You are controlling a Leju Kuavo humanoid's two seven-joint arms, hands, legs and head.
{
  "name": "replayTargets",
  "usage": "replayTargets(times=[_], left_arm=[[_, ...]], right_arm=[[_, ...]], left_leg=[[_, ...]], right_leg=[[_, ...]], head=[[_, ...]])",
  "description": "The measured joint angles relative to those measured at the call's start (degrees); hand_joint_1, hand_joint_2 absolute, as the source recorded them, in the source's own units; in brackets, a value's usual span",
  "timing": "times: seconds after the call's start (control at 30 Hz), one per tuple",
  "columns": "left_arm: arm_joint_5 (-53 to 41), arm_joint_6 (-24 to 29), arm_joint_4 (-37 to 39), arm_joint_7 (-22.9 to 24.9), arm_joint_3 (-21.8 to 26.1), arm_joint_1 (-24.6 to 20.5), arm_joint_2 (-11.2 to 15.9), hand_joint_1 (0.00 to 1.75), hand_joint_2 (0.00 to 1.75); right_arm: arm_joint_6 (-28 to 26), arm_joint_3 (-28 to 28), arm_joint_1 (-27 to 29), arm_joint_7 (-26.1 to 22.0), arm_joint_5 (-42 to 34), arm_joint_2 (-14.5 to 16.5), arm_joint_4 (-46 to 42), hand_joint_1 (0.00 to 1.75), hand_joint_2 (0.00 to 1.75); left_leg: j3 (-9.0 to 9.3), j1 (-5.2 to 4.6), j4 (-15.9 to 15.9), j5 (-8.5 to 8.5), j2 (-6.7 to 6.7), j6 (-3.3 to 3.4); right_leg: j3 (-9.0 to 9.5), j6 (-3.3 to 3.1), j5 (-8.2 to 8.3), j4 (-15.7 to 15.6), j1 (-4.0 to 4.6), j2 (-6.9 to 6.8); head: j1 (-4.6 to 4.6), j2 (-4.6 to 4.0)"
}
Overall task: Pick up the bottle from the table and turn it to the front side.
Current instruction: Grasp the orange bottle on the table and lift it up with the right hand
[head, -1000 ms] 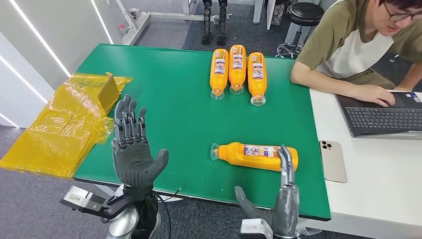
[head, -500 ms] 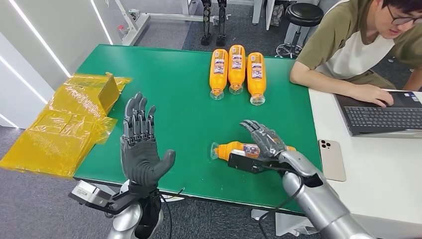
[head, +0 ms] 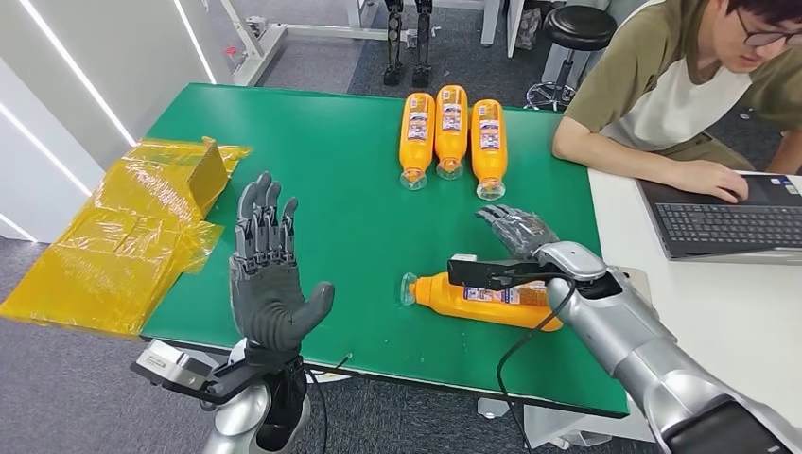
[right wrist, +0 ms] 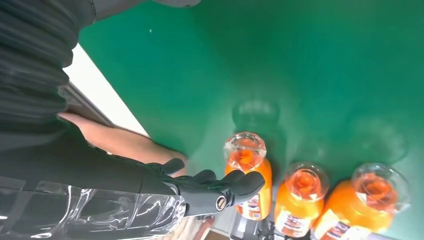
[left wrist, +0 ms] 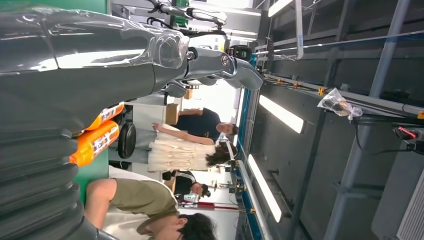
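**Right hand poised behind the lying bottle**

The bottle [head: 482, 296] lies on its side near the front edge of the green worktop [head: 340, 218], label showing, cap toward the robot's left. The right hand [head: 515, 232] hovers just behind it, fingers spread and holding nothing, pointing nearly level. The left hand [head: 268, 274] stands upright, palm open and empty, perhaps ready to help with the turn. Half a second ago the right hand was lower, over the bottle's middle; it has since shifted toward the three bottles [head: 451, 135] at the back. The left hand has barely moved.
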Motion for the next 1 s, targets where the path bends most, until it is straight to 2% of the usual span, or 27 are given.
replayTargets(times=[0.23, 0.37, 0.5, 0.67, 0.87, 0.93, 1.0], left_arm=[[0.93, -0.83, -0.01, 0.0, 1.33, 0.0, -0.24, 0.0, 1.75], [0.94, -0.62, -0.02, 0.0, 2.12, 0.02, -0.32, 0.0, 1.75], [0.69, 0.13, -0.49, 0.0, 2.6, 0.12, -0.33, 0.0, 1.75], [0.46, 0.63, -0.91, 0.0, 2.84, 0.2, -0.33, 0.0, 1.75], [0.24, 1.43, -1.17, 0.0, 2.87, 0.22, -0.33, 0.0, 1.75], [0.2, 1.71, -1.17, 0.0, 2.88, 0.22, -0.33, 0.0, 1.75], [0.2, 1.9, -1.17, 0.0, 2.88, 0.22, -0.33, 0.0, 1.75]], right_arm=[[7.07, 5.08, -3.0, -0.32, 0.03, -0.19, 5.24, 0.0, 1.75], [5.52, 7.65, -3.89, 0.0, -0.58, -0.13, 7.6, 0.0, 1.75], [-9.25, 9.85, -4.1, 4.89, 3.06, 0.11, 8.17, 0.0, 1.75], [-17.92, 11.48, -3.75, 7.48, 5.21, 0.97, 8.09, 0.0, 1.75], [-36.76, 12.03, -2.13, 14.26, 12.45, 3.5, 5.86, 0.0, 1.75], [-40.24, 11.9, -1.28, 13.51, 11.04, 4.48, 4.34, 0.0, 1.75], [-40.05, 11.0, 0.07, 8.81, 5.24, 5.59, 2.57, 0.0, 1.75]], left_leg=[[0.0, 0.0, 0.01, 0.01, -0.02, 0.0], [-0.01, 0.0, 0.01, 0.01, -0.04, 0.0], [-0.01, 0.0, 0.01, 0.0, -0.01, 0.0], [-0.03, 0.02, -0.01, 0.01, -0.06, -0.01], [0.01, 0.03, -0.01, 0.01, 0.01, -0.01], [0.01, 0.03, -0.01, 0.01, -0.01, -0.01], [0.0, 0.04, -0.02, 0.01, -0.02, -0.01]], right_leg=[[0.01, 0.0, 0.0, 0.0, 0.0, -0.03], [0.01, 0.0, 0.0, 0.01, 0.0, -0.04], [0.0, 0.0, 0.0, 0.01, 0.0, -0.02], [0.0, -0.01, 0.0, 0.02, 0.03, -0.07], [-0.01, -0.01, 0.0, 0.02, 0.07, -0.01], [-0.01, -0.01, -0.01, 0.02, 0.08, -0.02], [-0.01, -0.01, -0.01, 0.02, 0.09, -0.03]], head=[[0.01, 0.0], [0.01, 0.0], [-0.01, 0.0], [0.0, 0.0], [-0.01, 0.0], [-0.01, 0.0], [0.0, 0.0]])
